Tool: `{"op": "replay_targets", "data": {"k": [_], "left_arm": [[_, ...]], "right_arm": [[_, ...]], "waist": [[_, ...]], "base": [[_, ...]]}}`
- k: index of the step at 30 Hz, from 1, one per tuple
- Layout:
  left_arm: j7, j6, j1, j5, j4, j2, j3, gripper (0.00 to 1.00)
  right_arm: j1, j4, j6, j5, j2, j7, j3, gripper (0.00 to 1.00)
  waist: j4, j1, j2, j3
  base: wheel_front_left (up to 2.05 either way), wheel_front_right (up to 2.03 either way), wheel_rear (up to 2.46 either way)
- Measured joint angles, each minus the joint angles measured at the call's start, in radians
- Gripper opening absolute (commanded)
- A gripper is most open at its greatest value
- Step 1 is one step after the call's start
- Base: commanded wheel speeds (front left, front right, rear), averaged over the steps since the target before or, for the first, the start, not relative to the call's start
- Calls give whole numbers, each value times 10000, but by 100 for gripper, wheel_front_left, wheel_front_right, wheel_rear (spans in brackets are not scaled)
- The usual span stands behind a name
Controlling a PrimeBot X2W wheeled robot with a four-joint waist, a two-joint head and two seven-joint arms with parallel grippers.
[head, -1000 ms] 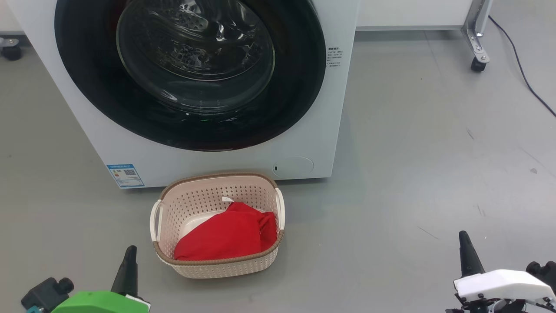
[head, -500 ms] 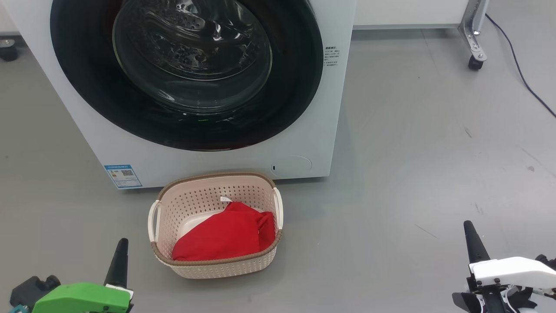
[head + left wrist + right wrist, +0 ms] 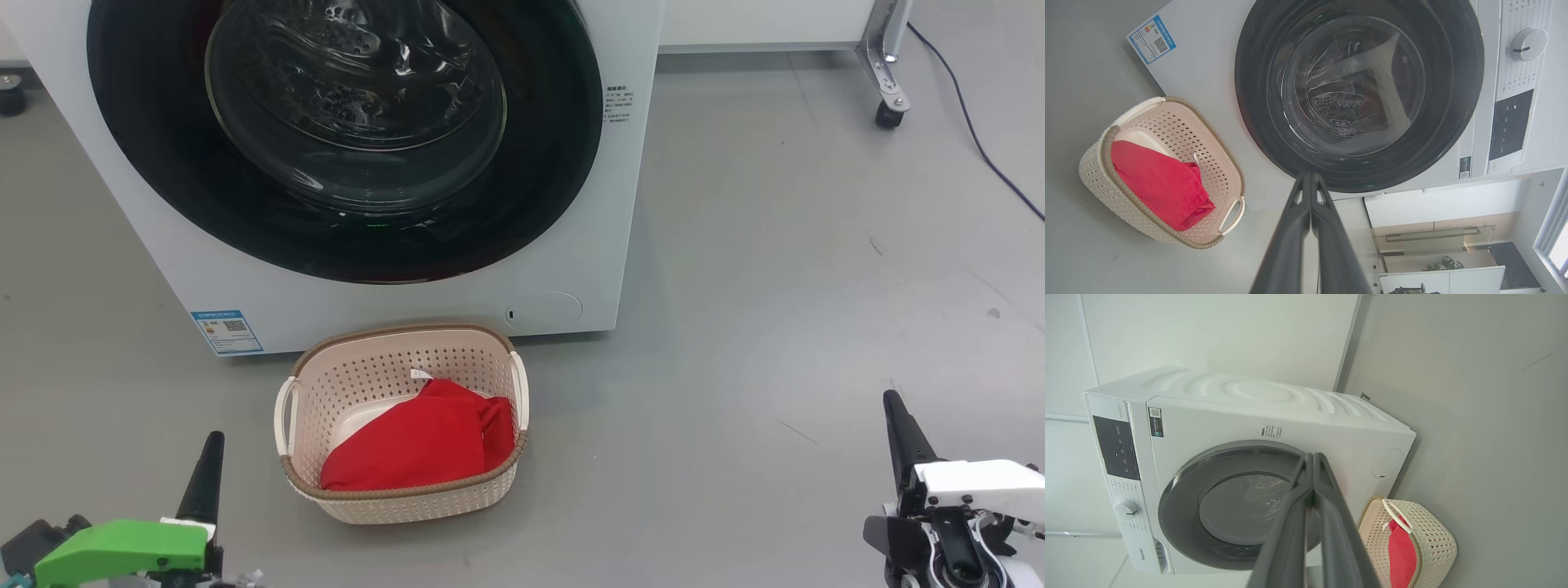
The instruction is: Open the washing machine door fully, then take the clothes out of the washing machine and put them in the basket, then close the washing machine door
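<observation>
a: where is the washing machine [image 3: 629, 204] standing?

b: it is standing on the grey floor [image 3: 775, 286], its white front facing the head camera. its door [image 3: 555, 163], a glossy black ring around a bulging glass window, is lying flush against that front, closed. the perforated drum is showing through the glass, which is reflecting too much to tell what the drum is holding.

a: and the clothes [image 3: 416, 445]?

b: the red fabric is lying bunched in the basket [image 3: 408, 510], filling its near half, with a small white tag sticking up at the far edge. the basket is sitting on the floor just in front of the machine's lower edge, between the blue sticker [image 3: 226, 331] and the round cap [image 3: 543, 310].

a: what are the tools doing?

b: the left tool [image 3: 211, 449], on a green mount, is hovering at the lower left of the head view, beside the basket but apart from it. its two dark fingers are pressing together, clenched on nothing. the right tool [image 3: 896, 412], on a white mount, is hovering at the lower right, well apart from the basket, likewise clenched and empty. in each wrist view the fingers are meeting at their tips and pointing towards the door.
</observation>
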Motion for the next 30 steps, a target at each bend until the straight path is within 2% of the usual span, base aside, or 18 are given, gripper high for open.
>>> {"op": "replay_targets", "data": {"k": [12, 30], "left_arm": [[104, -274, -344, -1494, 318, 8, 276, 0], [182, -316, -378, -1501, 508, 8, 293, 0]], "right_arm": [[-492, 385, 259, 1356, -94, 278, -244, 0], [-548, 570, 336, 1356, -92, 280, -267, 0]], "waist": [[-44, 0, 0, 9], [-44, 0, 0, 0]], "base": [[0, 0, 0], [0, 0, 0]]}}
